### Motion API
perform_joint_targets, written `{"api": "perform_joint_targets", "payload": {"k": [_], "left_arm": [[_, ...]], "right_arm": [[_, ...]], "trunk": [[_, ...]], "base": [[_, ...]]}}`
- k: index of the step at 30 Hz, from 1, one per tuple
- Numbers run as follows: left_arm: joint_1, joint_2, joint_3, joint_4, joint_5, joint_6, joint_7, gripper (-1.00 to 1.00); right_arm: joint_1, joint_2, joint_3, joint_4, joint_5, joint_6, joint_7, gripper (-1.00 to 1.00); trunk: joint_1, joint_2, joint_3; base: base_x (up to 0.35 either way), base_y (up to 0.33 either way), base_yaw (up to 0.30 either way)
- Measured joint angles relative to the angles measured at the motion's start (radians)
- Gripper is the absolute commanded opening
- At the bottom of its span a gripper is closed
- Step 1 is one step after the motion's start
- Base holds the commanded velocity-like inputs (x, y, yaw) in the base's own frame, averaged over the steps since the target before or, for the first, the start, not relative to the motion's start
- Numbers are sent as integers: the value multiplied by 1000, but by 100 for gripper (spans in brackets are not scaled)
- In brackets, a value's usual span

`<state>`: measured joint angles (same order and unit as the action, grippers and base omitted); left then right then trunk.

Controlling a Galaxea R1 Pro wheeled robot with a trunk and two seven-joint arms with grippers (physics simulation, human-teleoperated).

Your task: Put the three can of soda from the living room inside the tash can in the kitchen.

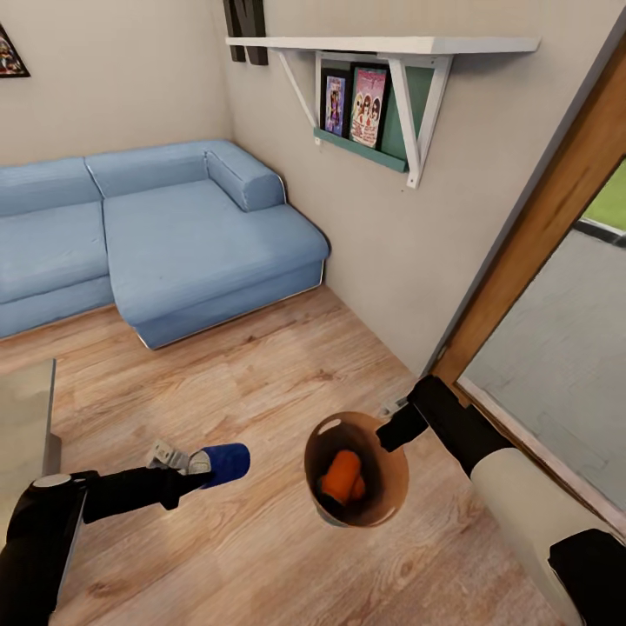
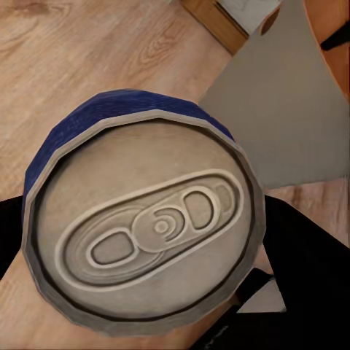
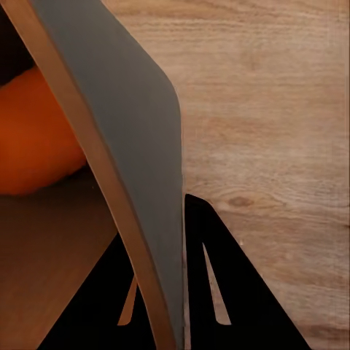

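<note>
Above the wood-plank floor [image 1: 261,365], left gripper [image 1: 187,462] jaws clamp the blue can [image 1: 224,462] — dull silvery top; right gripper [image 1: 396,426] jaws pinch the tapered bin's [image 1: 382,487] rim — orange can [image 1: 342,476] inside.

blue can [image 1: 224,463] with a dull silver top [image 2: 146,233]; orange can [image 1: 342,476] in a bin [image 1: 389,487] brown inside, grey outside [image 3: 124,109]. pale blue sofa [image 1: 165,235], light wood-grain floor [image 1: 261,365], white shelf [image 1: 382,43] over what looks like a teal ledge.
</note>
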<state>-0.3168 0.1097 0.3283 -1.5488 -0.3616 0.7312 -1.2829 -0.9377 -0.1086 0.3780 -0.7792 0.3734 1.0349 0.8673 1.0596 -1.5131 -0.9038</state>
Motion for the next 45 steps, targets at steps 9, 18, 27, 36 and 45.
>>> {"api": "perform_joint_targets", "payload": {"k": [9, 18, 27, 36, 45], "left_arm": [[0, -8, -5, 0, 1, -52, -11, -100], [1, -10, -3, 10, 7, -209, -15, -100], [1, -10, -5, 13, 7, -210, -10, -100], [1, -10, -4, 13, 4, -205, -9, -100], [1, -10, -5, 13, 1, -195, -12, -100]], "right_arm": [[1, 0, 3, 1, -4, -38, 32, -100], [14, -1, 1, 2, -9, -99, 30, -100], [17, 5, 3, 2, -14, -109, 32, -100], [70, -7, 4, 1, 0, -135, 34, -100], [102, -51, 10, -3, -3, -249, 52, -100]], "trunk": [[0, 0, 0], [0, 0, 0], [0, 0, 0], [0, 0, 0], [0, 0, 0]], "base": [[0, 0, 0], [0, 0, 0], [0, 0, 0], [0, 0, 0], [0, 0, 0]]}}
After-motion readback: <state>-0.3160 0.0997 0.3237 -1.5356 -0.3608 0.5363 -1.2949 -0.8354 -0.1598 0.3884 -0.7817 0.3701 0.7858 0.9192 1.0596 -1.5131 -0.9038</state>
